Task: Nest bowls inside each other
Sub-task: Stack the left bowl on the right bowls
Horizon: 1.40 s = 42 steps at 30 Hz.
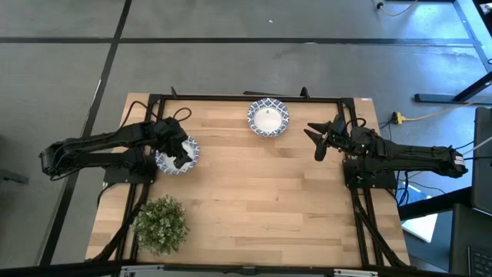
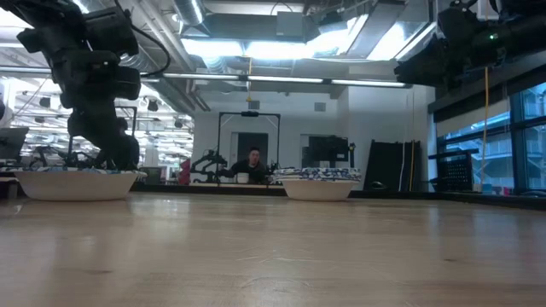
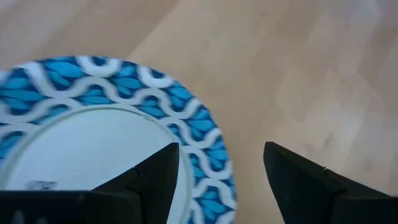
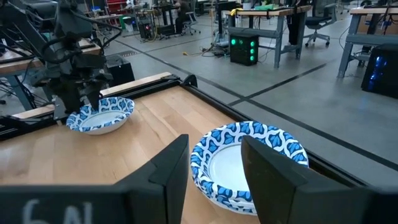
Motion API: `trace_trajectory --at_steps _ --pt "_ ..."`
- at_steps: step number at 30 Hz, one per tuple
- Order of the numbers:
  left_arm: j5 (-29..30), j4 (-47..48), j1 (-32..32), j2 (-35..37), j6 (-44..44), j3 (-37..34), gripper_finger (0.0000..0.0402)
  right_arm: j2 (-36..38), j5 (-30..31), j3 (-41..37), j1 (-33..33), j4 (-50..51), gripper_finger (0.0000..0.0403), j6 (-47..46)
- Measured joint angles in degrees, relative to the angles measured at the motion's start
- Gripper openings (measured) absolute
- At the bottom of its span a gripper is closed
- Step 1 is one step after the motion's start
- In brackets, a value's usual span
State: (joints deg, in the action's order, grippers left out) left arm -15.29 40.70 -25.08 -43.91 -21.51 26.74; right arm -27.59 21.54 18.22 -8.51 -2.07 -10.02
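At the table's left edge, your left gripper (image 1: 181, 156) sits low over the left bowl (image 1: 171, 162). Its fingers are spread, one inside the white well and one outside, straddling the patterned rim; nothing is clamped yet. I judge that stance suits a rim pinch, since the bowl's wall is the only part thin enough to grip. Whether a finger touches the rim I cannot tell.

Your right gripper (image 1: 317, 139) hangs raised above the table's right side, fingers parted and empty, pointing toward the far bowl (image 1: 268, 118), which stands apart near the far edge at centre. That arm appears to wait clear of the left arm's path.

Only two bowls or stacks show, well apart, so nesting remains unfinished. A plant (image 1: 161, 223) stands at the near left, uninvolved.
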Motion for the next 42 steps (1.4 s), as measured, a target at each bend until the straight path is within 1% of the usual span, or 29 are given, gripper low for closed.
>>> trace_trajectory --at_steps 3,6,9,13,17,21,23,25,29,35,38,42 --pt "3.06 0.01 0.40 0.00 -0.47 0.00 0.0227 -0.02 0.00 0.00 0.01 -0.01 0.0149 0.00" --pt "3.38 0.01 2.07 -0.01 -0.49 0.00 0.0226 -0.02 0.00 0.00 0.01 -0.10 0.0149 -0.20" --pt "5.62 0.01 5.00 -0.01 -1.87 0.00 0.0226 -0.02 0.00 0.00 0.01 -0.47 0.0149 -0.20" --pt "10.63 0.01 9.71 -1.02 -4.93 0.00 0.0225 -0.02 0.86 0.00 0.00 -0.72 0.0149 -0.15" --pt "14.07 -1.15 15.56 -3.80 -9.46 0.00 0.0225 -0.02 0.89 0.00 0.02 -0.68 0.0149 1.08" --pt "17.29 -5.44 21.05 -7.24 -14.23 0.00 0.0225 -0.02 0.89 0.00 0.02 -0.62 0.0149 1.56" --pt "17.77 -7.45 23.08 -9.10 -16.27 0.06 0.0225 -0.02 0.50 0.00 0.00 -0.28 0.0149 1.55" --pt "19.50 -6.99 24.50 -10.95 -17.93 0.07 0.0225 -0.02 -0.54 0.00 0.00 -0.07 0.0149 1.57" --pt "23.48 -4.32 25.64 -13.52 -20.34 0.07 0.0225 -0.02 -2.15 0.00 0.00 -0.03 0.0149 1.54" --pt "26.44 -2.07 25.62 -14.02 -20.45 0.04 0.0225 -0.02 -2.21 0.00 0.02 0.15 0.0149 1.55" --pt "26.14 -2.20 25.62 -14.02 -20.45 0.04 0.0225 -0.02 -2.21 0.00 0.00 0.17 0.0149 1.55" --pt "23.07 -2.60 25.63 -14.02 -20.45 0.04 0.0225 -0.02 -2.23 0.00 0.02 0.17 0.0149 1.59"
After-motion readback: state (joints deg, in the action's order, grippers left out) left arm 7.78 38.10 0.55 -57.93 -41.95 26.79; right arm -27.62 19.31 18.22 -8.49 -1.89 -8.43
